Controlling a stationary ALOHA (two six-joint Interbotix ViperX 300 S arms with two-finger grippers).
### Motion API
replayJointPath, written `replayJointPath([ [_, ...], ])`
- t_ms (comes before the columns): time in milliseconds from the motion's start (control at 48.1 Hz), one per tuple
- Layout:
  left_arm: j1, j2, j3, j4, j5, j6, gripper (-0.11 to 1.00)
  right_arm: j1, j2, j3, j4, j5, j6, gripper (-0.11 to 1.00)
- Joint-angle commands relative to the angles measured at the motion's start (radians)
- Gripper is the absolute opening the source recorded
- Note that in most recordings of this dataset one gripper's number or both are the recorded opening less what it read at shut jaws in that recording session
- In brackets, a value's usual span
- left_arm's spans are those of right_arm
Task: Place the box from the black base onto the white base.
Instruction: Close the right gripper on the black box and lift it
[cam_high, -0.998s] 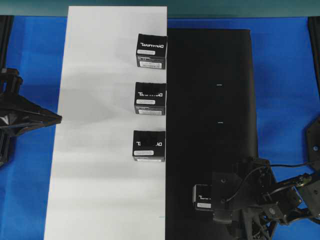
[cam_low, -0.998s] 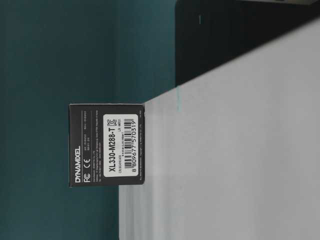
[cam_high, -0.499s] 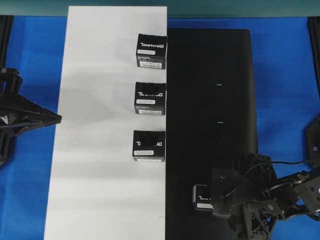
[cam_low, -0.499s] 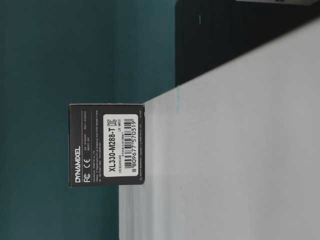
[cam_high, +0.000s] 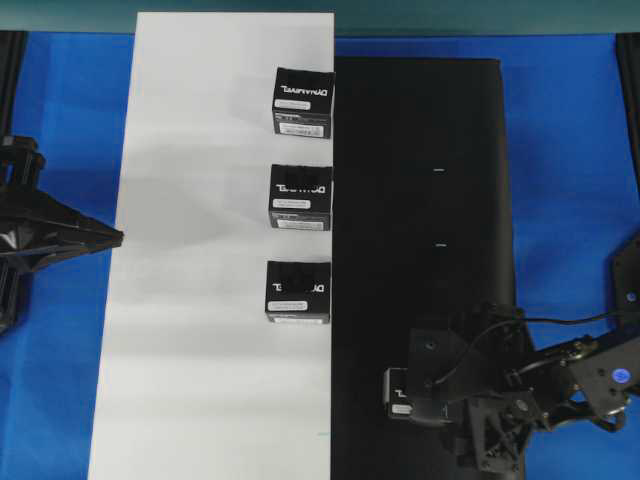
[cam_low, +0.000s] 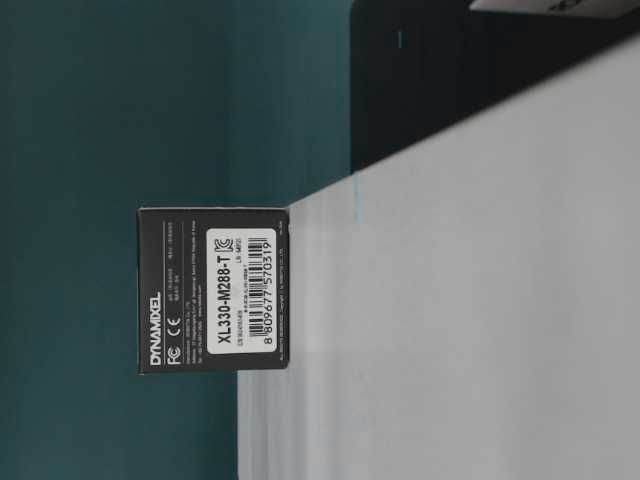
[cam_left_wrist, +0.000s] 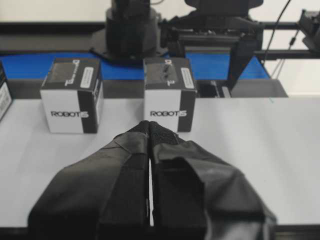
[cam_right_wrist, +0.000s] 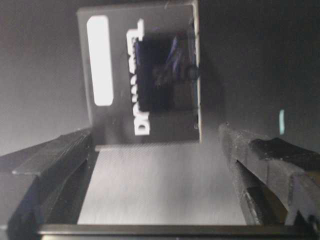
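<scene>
Blue tabletop (cam_high: 560, 150): we see it from overhead, carrying two large sheets laid side by side, edges touching.
White base (cam_high: 200, 300): on the left of the overhead view; three look-alike black cartons (cam_high: 300, 193) stand in a column along its right edge.
Black base (cam_high: 420, 120): on the right, matte, with tiny white tick marks (cam_high: 438, 172).
Box (cam_high: 397, 395): near the lower left corner of the black base, lettered top facing up (only its left part shows past the arm overhead).
Right gripper (cam_right_wrist: 160, 165): jaws spread wide, one finger (cam_right_wrist: 50, 170) on each side of the box's near face; we cannot tell whether either one touches it.
Left gripper (cam_left_wrist: 150, 131): fingers pressed together, holding nothing, hanging over the white base's left edge and pointing toward the cartons.
Table-level view: sideways picture, one carton (cam_low: 213, 290) on the white base, label reading XL330-M288-T.
</scene>
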Motion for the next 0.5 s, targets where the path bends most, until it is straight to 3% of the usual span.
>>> replayJointPath([
  [0, -0.002, 0.005, -0.028, 0.002, -0.003, -0.002, -0.03, -0.017, 0.031, -0.005, -0.011, -0.038, 0.000, 1.00],
  [478, -0.002, 0.005, -0.026, 0.002, -0.003, 0.000, -0.03, -0.026, 0.066, 0.011, -0.011, -0.170, 0.002, 1.00],
])
